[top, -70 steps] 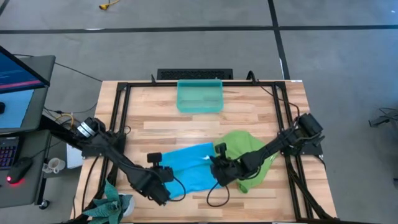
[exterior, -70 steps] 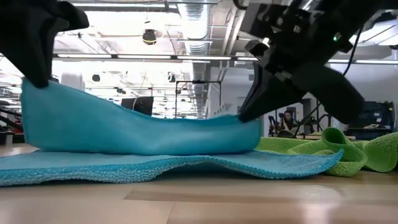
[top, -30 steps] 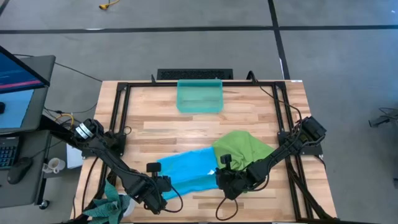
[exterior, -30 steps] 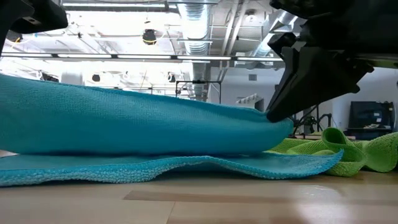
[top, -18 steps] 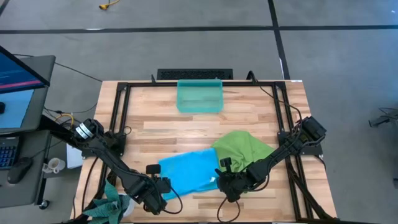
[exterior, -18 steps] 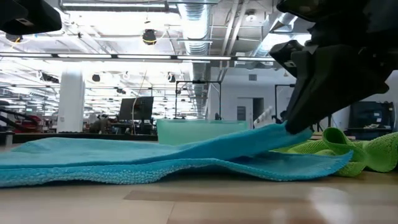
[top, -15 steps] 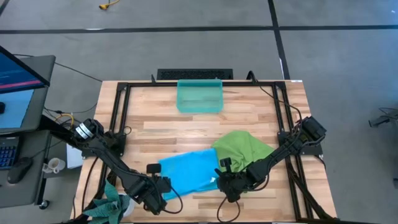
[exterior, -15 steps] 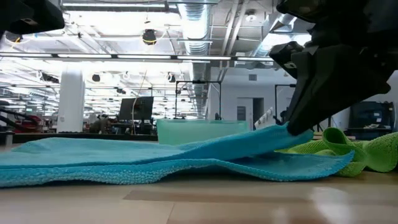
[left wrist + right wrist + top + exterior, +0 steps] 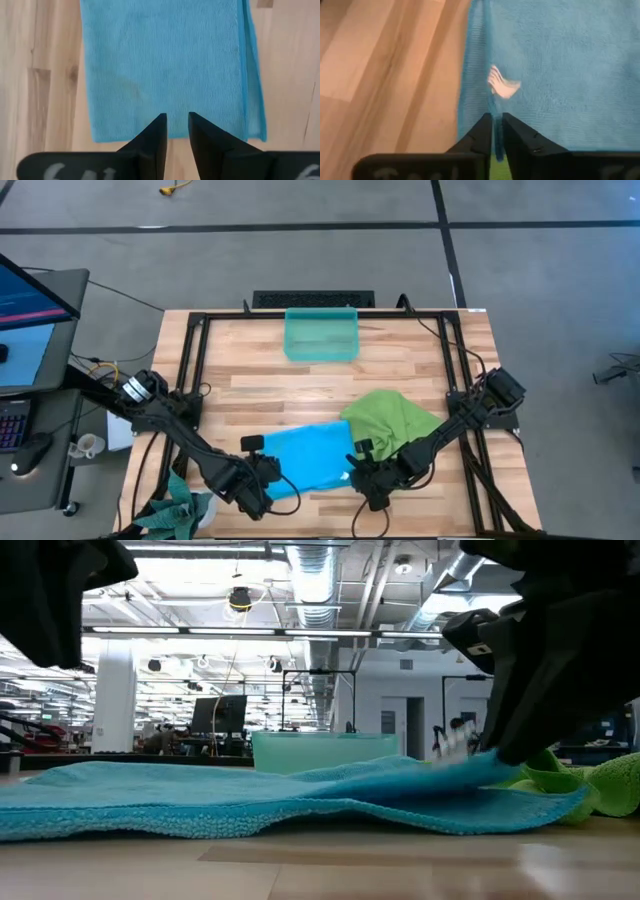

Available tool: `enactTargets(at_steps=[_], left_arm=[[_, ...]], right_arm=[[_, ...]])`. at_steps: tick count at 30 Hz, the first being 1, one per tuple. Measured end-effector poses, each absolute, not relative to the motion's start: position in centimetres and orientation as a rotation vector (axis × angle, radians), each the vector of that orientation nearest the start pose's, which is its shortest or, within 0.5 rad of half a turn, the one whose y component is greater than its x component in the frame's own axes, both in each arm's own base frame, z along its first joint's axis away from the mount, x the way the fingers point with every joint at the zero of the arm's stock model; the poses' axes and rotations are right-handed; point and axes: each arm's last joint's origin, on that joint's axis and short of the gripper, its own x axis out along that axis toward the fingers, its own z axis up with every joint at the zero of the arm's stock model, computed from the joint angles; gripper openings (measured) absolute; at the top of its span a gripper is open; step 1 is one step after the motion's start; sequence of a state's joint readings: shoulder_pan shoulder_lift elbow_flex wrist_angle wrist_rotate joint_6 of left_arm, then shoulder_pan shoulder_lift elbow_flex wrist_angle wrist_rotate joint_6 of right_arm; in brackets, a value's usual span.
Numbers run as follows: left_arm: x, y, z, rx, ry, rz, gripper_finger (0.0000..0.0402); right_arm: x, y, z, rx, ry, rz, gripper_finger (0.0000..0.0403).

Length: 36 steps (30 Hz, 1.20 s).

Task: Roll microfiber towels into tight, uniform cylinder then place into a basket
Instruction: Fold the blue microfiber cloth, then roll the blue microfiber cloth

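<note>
With the blue towel (image 9: 305, 453) lying folded flat on the bench (image 9: 400, 360), ready for rolling, left gripper (image 9: 175, 125) hovers slightly spread, empty, at one end; right gripper (image 9: 494, 125) nearly pressed together around the opposite edge. Basket (image 9: 321, 335) well apart.

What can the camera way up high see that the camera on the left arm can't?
Only the high view shows the translucent teal plastic basket, the lime green cloth towel, the right gripper and the whole wooden table. Only the left wrist view shows the left gripper up close, fingers slightly apart, nothing between them. Both show the bright sky-blue microfiber towel lying flat.
</note>
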<state>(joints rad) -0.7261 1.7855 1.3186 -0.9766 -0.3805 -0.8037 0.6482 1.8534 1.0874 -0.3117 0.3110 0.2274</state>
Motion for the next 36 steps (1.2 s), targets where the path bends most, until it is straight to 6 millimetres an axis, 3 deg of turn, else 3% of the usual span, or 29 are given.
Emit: enactTargets(at_steps=[9, 15, 22, 30, 36], left_arm=[[25.8, -21.3, 21.1, 0.063, 1.206, 0.213, 0.0071], [26.1, -21.0, 21.2, 0.111, 1.167, 0.239, 0.0071], [26.3, -20.6, 21.1, 0.217, 1.113, 0.252, 0.0071], [25.3, -18.8, 17.1, 0.189, 1.176, 0.297, 0.0071], [25.5, -17.6, 15.9, 0.183, 1.148, 0.257, 0.0071]], right_arm=[[28.5, 21.7, 14.9, -0.305, 0.985, 0.214, 0.0169], [29.7, 21.9, 17.5, -0.28, 1.002, 0.18, 0.0195], [31.0, 21.0, 20.4, -0.411, 1.05, 0.158, 0.0182], [31.1, 17.6, 20.4, -0.508, 1.226, 0.061, 0.0148], [31.0, 15.0, 21.0, -0.511, 1.317, -0.009, 0.0117]])
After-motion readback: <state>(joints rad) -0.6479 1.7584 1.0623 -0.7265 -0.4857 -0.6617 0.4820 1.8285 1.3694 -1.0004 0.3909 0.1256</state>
